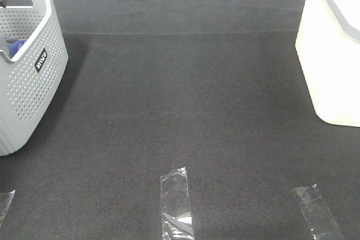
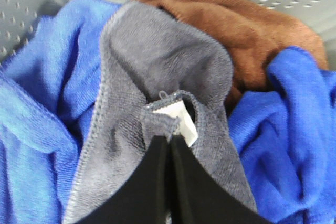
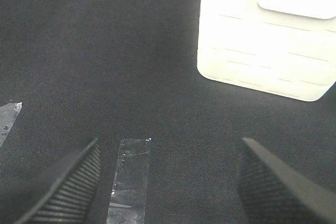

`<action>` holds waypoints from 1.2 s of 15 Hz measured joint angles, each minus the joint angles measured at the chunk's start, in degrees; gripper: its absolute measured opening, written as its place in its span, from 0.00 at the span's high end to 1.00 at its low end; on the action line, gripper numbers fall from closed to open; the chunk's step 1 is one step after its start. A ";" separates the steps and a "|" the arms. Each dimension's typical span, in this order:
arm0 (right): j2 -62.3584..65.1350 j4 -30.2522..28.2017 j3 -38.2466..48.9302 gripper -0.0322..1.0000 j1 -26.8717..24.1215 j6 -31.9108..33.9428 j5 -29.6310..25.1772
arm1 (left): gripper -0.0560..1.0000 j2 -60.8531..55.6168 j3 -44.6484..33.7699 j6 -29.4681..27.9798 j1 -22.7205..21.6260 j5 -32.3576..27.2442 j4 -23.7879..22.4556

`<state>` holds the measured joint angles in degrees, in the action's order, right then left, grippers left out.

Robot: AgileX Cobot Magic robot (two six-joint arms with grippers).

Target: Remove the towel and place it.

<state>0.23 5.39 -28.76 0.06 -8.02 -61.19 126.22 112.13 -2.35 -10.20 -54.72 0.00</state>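
towel [image 2: 152,61] is pinched at a hem fold by left claw [image 2: 169,139]; soft, light, limp: snagging is expected. right claw [image 3: 168,177] is spread, empty.

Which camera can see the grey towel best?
The left wrist view: the grey towel fills it close up, pinched in the shut left jaws among blue cloth and brown cloth. The high view hides it in the basket; the right wrist view shows no towel.

Dark textured mat [image 1: 185,99] with clear tape strips [image 1: 175,203]
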 joint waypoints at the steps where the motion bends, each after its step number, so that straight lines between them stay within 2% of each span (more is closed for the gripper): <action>1: 0.00 0.00 0.00 0.31 0.00 0.00 0.00 | 0.95 -0.92 0.00 1.66 0.00 0.23 0.69; 4: 0.00 0.00 0.00 0.31 0.00 0.00 0.00 | 0.95 -3.15 0.00 4.58 0.00 0.40 2.81; 10: 0.00 0.00 0.00 0.31 0.00 0.00 0.00 | 0.95 -15.18 0.06 22.98 0.00 0.86 22.17; 13: 0.00 0.00 0.00 0.31 0.00 0.00 0.00 | 0.95 -21.14 0.06 31.91 0.00 0.86 35.35; 14: 0.00 0.00 0.00 0.31 0.00 0.00 0.00 | 0.95 -23.61 0.06 36.78 0.00 0.69 43.95; 16: 0.00 0.00 0.00 0.31 0.00 0.00 0.00 | 0.95 -26.41 0.06 43.20 0.00 -1.49 54.83; 17: 0.00 0.00 0.00 0.31 0.00 0.00 0.00 | 0.95 -27.79 0.17 48.01 0.23 -4.81 63.88; 18: 0.00 0.00 0.00 0.31 0.00 0.00 0.00 | 0.95 -27.79 0.17 48.01 0.23 -4.81 63.88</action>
<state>0.23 5.39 -28.76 0.06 -8.02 -61.19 98.43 112.30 45.66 -9.97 -59.53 63.88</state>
